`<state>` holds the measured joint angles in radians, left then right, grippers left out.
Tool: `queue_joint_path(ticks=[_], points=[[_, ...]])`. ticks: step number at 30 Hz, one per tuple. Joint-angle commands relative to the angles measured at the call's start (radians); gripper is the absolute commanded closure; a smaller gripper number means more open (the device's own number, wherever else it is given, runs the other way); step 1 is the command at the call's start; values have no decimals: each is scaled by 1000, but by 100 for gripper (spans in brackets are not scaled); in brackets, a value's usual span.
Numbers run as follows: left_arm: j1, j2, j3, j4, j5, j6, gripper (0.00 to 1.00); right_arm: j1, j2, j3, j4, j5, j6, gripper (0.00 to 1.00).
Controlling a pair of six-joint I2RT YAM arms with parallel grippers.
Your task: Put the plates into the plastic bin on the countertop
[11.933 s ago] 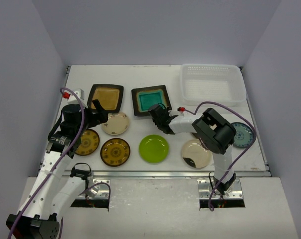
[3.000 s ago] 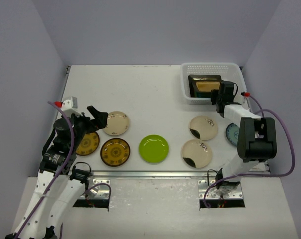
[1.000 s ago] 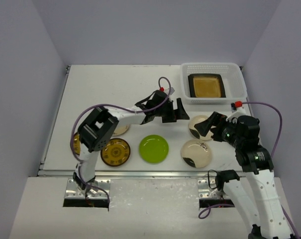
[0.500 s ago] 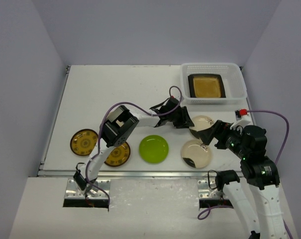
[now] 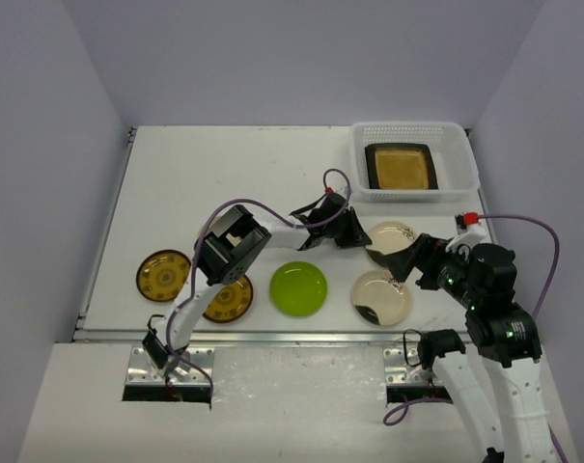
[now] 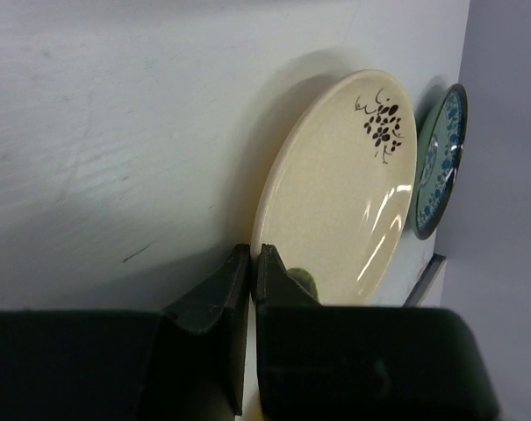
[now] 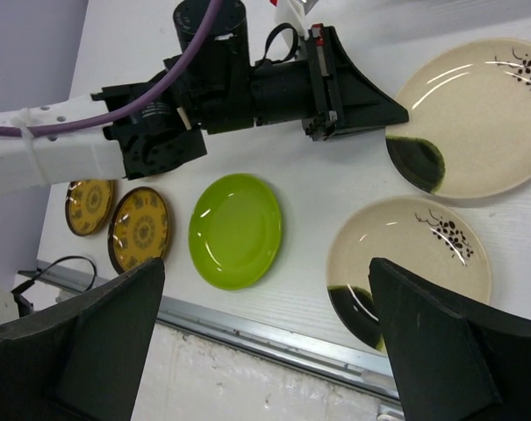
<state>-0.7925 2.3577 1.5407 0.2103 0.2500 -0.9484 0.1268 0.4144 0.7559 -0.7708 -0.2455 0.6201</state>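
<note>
Spreading across the white tabletop [image 5: 224, 183], the job looks part done: the plastic bin [image 5: 407, 128] sits at the far right corner with the amber square plate [image 5: 403, 166] flat inside it, and the round dishes lie nearer. The left arm stretches from the near left to the far cream plate [image 5: 396, 239], which lies just near of the bin. The near cream plate [image 5: 380, 296] is beside it, the lime green plate [image 5: 298, 287] is left of that, and the brown-gold plates [image 5: 163, 275] are at the near left, one half hidden under the arm. A blue-white plate [image 6: 436, 162] shows only in the left wrist view, just beyond the cream one. The left claw [image 6: 250, 263] is drawn to a thin slit on the far cream plate's left rim, one finger over the lip and one under, so I judge it pinched there. Whether the dish is flat or tipped up I cannot tell. The right claw [image 7: 263, 263] hangs above both cream plates, fingers wide apart, holding nothing. These look like glazed ceramic: stiff, brittle, weighty for their size and slick, so a one-edge pinch may let the dish droop or twist. The raised lip is the only hold on a flat-lying plate, so a deep bite there and a slow carry seem wise.
</note>
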Motion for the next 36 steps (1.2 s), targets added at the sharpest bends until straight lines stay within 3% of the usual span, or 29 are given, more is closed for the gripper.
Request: queue_joint_path(ticks=[1, 7, 11, 17, 21, 26, 30, 33, 36], points=[[2, -151, -184, -13, -182, 23, 100, -3, 18, -48, 53, 17, 20, 1], [33, -475, -396, 22, -278, 79, 100, -3, 46, -134, 162, 16, 101, 1], [61, -673, -516, -6, -213, 126, 100, -4, 87, -202, 304, -51, 159, 1], [131, -988, -672, -91, -137, 172, 100, -4, 240, -227, 485, -197, 112, 1], [184, -1101, -721, -150, -65, 212, 100, -3, 336, -223, 600, -332, 97, 1], [207, -1203, -742, -252, -34, 246, 100, -3, 432, -274, 897, -535, 231, 6], [206, -1247, -754, -281, -12, 250, 100, 9, 507, -337, 1115, -603, 356, 12], [207, -1261, -757, -290, 7, 253, 100, 25, 536, -351, 1160, -561, 383, 19], [207, -1277, -768, -291, 27, 250, 100, 58, 568, -344, 1167, -511, 382, 38]])
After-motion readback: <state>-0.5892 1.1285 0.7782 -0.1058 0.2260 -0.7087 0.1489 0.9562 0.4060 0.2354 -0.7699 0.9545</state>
